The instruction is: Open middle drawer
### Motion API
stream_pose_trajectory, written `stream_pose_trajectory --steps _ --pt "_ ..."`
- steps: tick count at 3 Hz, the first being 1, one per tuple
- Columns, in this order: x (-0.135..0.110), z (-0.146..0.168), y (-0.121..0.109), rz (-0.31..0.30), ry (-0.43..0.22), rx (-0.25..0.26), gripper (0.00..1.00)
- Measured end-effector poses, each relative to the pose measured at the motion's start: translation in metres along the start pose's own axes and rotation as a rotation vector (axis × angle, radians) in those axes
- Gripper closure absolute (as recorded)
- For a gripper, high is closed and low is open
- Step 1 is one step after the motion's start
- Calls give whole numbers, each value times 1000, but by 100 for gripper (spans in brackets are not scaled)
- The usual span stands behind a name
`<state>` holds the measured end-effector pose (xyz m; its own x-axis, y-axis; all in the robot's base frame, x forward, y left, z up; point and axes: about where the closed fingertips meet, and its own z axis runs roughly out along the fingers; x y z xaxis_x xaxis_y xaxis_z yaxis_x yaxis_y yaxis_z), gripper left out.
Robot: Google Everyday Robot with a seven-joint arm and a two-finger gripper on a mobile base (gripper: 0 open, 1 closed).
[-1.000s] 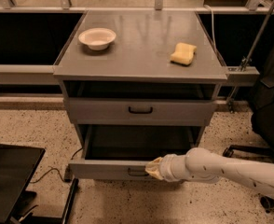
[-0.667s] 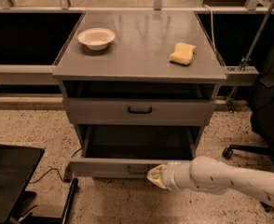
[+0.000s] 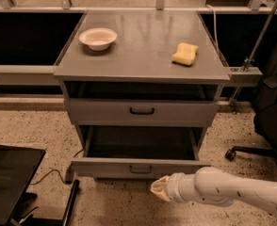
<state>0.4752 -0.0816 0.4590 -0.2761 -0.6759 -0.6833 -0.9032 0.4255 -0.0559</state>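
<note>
The middle drawer (image 3: 105,167) is the low, flat grey front with a small black loop handle (image 3: 141,169). It stands pulled out from the grey cabinet (image 3: 138,69), and its dark inside shows behind the front. My gripper (image 3: 158,188), on a white arm coming in from the lower right, sits just below and slightly right of the handle. It is off the drawer front and holds nothing that I can see.
The taller-fronted drawer (image 3: 142,111) above is pushed in. A white bowl (image 3: 98,37) and a yellow sponge (image 3: 185,54) lie on the cabinet top. A black object (image 3: 9,180) is on the floor at lower left. A chair base (image 3: 251,152) stands at the right.
My gripper has moved back from the middle drawer's handle, off the front. The drawer stays pulled out.
</note>
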Motion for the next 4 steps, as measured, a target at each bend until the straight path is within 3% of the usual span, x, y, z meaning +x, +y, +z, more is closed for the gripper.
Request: stream_pose_trajectory --steps 2,3,4 --pt "0 0 0 0 0 0 11" --pt "0 0 0 0 0 0 0" --pt "0 0 0 -1 1 0 0"
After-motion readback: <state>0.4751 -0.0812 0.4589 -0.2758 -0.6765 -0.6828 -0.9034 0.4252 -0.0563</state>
